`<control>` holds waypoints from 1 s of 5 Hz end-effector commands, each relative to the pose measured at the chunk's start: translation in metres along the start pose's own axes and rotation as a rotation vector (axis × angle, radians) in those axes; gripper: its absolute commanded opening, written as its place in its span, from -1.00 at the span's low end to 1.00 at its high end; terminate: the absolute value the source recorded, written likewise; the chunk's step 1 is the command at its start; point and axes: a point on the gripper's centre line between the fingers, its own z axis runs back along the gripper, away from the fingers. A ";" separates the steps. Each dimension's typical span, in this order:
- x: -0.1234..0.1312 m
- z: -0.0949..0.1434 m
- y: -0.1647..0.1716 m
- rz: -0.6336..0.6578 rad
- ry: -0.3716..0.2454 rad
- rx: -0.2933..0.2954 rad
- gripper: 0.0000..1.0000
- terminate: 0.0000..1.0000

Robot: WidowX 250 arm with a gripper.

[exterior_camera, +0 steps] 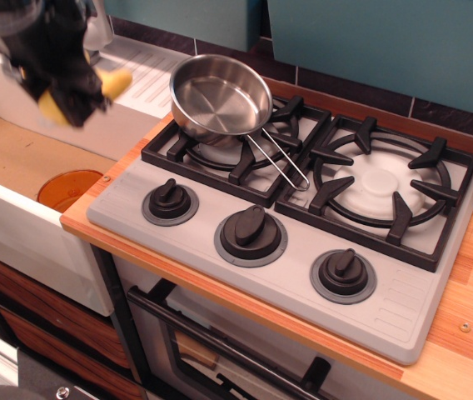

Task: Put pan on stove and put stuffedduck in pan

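Observation:
The shiny steel pan [220,94] sits on the left rear burner grate of the grey stove [386,300], its wire handle pointing toward the front right. My gripper [82,93] is raised at the upper left, above the sink area and left of the pan. It is shut on the yellow stuffedduck [113,82], whose yellow plush shows on both sides of the black fingers. The image of the gripper is motion-blurred.
A white sink [28,158] with an orange drain [68,188] lies left of the stove. A grey faucet [95,29] stands behind my gripper. Three black knobs [250,233] line the stove's front. A wooden counter edge [461,333] runs on the right.

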 end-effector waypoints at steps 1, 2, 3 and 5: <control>0.059 0.023 -0.014 -0.023 -0.034 0.030 -1.00 -1.00; 0.088 0.010 -0.019 -0.055 -0.064 -0.003 -1.00 -1.00; 0.112 -0.004 -0.026 -0.082 -0.084 -0.025 -1.00 -1.00; 0.122 -0.008 -0.038 -0.085 -0.111 -0.021 1.00 -1.00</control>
